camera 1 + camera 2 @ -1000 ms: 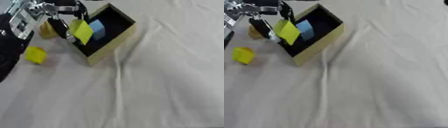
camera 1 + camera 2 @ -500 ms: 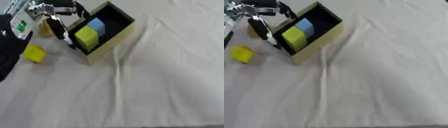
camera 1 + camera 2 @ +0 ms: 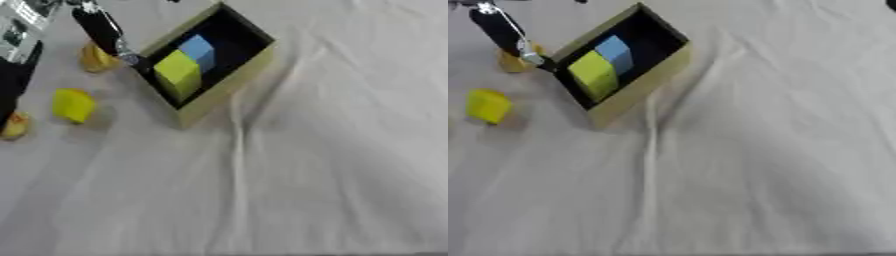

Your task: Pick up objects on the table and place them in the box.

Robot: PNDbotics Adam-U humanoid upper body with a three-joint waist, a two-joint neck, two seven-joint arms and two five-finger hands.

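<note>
No text, label, brand, number or sign can be read on anything in either view.

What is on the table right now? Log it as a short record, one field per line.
surface: table under a creased white cloth
box: open, dark inside, tan walls, lying askew
in box: yellow-green block and blue block, side by side
outside box: yellow block left of it; yellow-orange object beyond that; another small yellowish object at the left edge
left hand: fingers straight, slanting in beside the box's left corner, holding nothing
right hand: not in view
</note>
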